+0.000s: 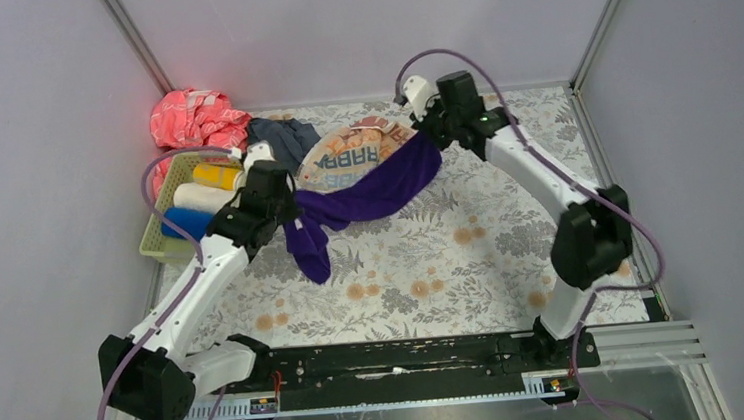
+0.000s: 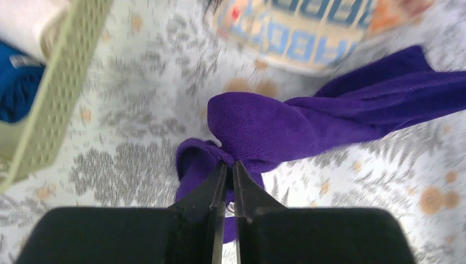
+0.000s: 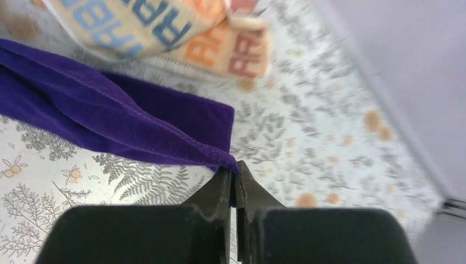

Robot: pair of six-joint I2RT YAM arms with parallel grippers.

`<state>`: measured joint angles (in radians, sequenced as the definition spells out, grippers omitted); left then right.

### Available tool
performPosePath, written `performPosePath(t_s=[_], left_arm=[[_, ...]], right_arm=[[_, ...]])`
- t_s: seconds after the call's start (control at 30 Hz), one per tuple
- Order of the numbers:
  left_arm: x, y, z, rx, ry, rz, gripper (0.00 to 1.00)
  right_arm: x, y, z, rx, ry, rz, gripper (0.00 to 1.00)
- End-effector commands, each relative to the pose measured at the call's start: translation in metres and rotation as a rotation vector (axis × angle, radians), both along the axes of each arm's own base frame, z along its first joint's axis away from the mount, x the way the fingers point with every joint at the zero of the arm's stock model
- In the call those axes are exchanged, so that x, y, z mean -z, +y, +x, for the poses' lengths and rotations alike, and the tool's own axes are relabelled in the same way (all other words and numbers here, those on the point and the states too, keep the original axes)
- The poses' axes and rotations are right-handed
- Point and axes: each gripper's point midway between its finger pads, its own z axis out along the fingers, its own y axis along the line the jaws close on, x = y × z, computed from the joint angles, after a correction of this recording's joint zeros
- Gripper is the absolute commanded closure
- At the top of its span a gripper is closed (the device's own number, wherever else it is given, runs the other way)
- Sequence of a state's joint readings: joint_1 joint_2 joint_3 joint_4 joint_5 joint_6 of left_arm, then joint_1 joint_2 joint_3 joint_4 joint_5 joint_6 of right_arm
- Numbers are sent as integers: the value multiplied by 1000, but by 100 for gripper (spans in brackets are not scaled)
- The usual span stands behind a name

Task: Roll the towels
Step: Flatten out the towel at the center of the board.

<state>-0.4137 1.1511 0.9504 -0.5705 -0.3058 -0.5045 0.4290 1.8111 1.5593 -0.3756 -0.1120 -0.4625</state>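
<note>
A purple towel (image 1: pixel 372 192) hangs stretched between my two grippers above the floral cover. My left gripper (image 2: pixel 230 163) is shut on a bunched part of the purple towel (image 2: pixel 308 124), and a loose end droops below it (image 1: pixel 308 250). My right gripper (image 3: pixel 236 166) is shut on the towel's far corner (image 3: pixel 110 118). The cream "RABBIT" towel (image 1: pixel 349 158) lies crumpled behind the purple one, also seen in the right wrist view (image 3: pixel 148 27). A dark grey-blue towel (image 1: pixel 280 137) is heaped at the back. Yellow (image 1: pixel 216 174), white (image 1: pixel 200 196) and blue (image 1: pixel 186 223) rolls lie in the green basket (image 1: pixel 154 242).
A pink patterned cloth (image 1: pixel 193 118) is piled in the back left corner. The green basket stands at the left edge, close to my left arm. Grey walls with metal frame bars (image 1: pixel 602 21) enclose the back and sides. A black rail (image 1: pixel 410 359) runs along the near edge.
</note>
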Motion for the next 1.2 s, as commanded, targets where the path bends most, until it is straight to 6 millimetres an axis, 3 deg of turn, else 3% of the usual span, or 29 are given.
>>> performPosePath(t_s=[0.0,0.03,0.13,0.17,0.27,0.33,0.5,0.63,0.73,0.83,1.07,1.17], left_arm=[[-80,5,36,-34,-277,-35,93],[-83,6,33,-52,-296,-56,90],[-57,16,11,-136,-286,-129,84],[-44,22,0,-176,-277,-157,83],[0,35,-34,-308,-229,-266,64],[26,35,-54,-358,-190,-358,57],[46,20,-72,-312,-153,-472,51],[53,12,-58,-254,-82,-379,39],[44,9,-36,-214,-41,-275,33],[51,9,-20,-209,31,-215,31],[55,27,32,-199,53,-130,31],[66,37,55,-180,126,-94,31]], right_arm=[[-110,-23,-24,32,-218,47,93],[-114,-27,-34,42,-222,66,92],[-105,-39,-71,85,-197,134,92],[-94,-42,-82,109,-176,164,92],[-63,-49,-115,183,-124,276,84],[-44,-53,-134,244,-79,353,81],[-4,-68,-170,430,56,455,65],[5,-79,-179,501,44,491,55],[1,-80,-172,511,31,478,50],[10,-76,-164,533,86,441,48],[39,-39,-144,495,256,473,47],[55,-27,-137,491,325,478,47]])
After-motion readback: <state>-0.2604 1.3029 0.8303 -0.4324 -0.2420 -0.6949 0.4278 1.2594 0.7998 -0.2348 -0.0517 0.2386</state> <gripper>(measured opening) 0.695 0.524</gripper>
